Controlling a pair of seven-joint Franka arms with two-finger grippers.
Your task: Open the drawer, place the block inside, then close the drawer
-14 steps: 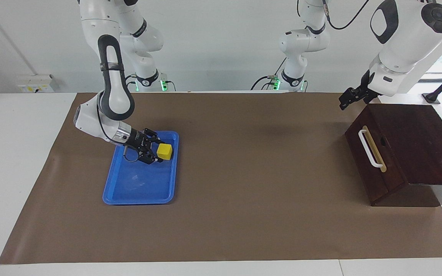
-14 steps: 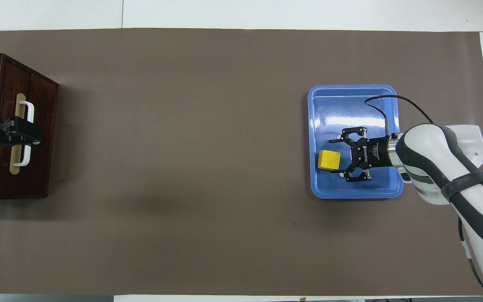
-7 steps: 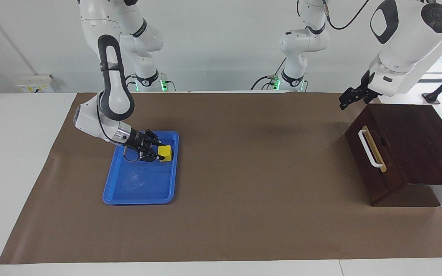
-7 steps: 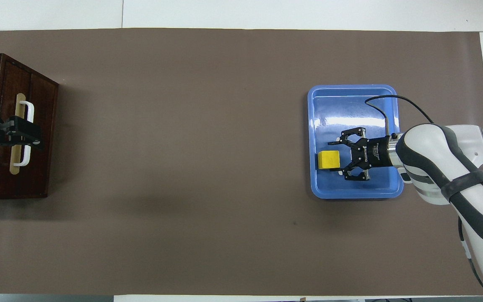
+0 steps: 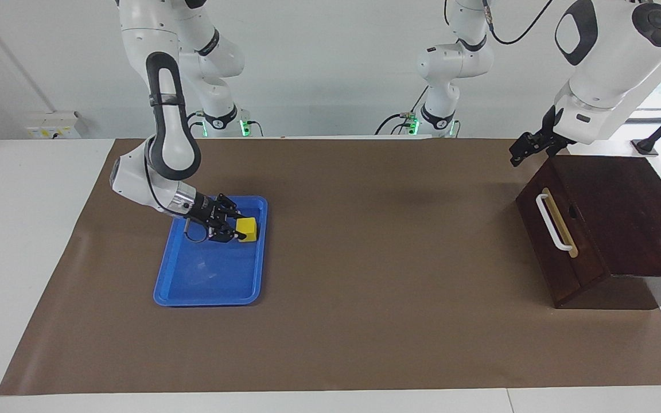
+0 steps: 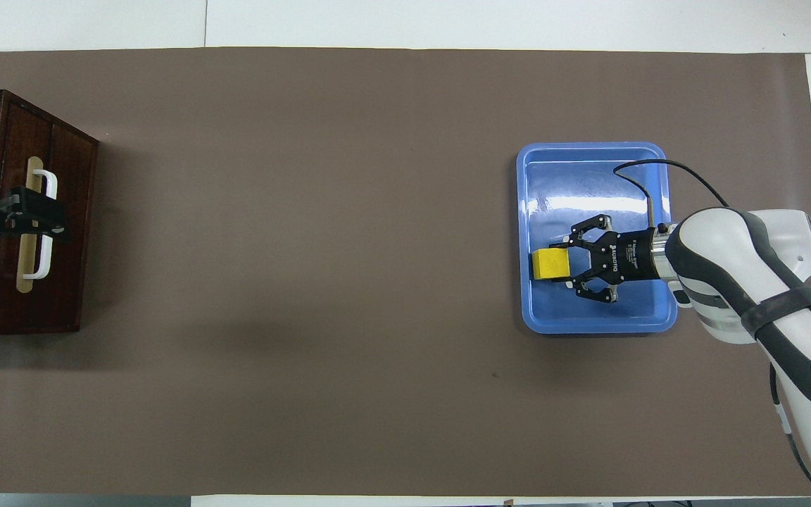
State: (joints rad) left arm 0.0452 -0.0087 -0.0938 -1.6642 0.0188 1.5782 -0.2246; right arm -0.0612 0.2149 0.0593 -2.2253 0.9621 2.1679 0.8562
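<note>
Right pincer (image 5: pixel 235 228) low in blue tray (image 5: pixel 193 289) near right arm's end of desk (image 5: pixel 365 321), fingers around yellow block (image 5: pixel 247 229). Left pincer (image 5: pixel 518 152) raised over shut drawer (image 5: pixel 557 238) at left arm's end, grip unclear.

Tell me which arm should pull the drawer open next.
Left: the left gripper hangs over the closed drawer and its white handle, while the right gripper is at the block.

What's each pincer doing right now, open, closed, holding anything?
Right pincer: closing around the block in the blue tray.
Left pincer: raised over the drawer box; cannot be told.
</note>
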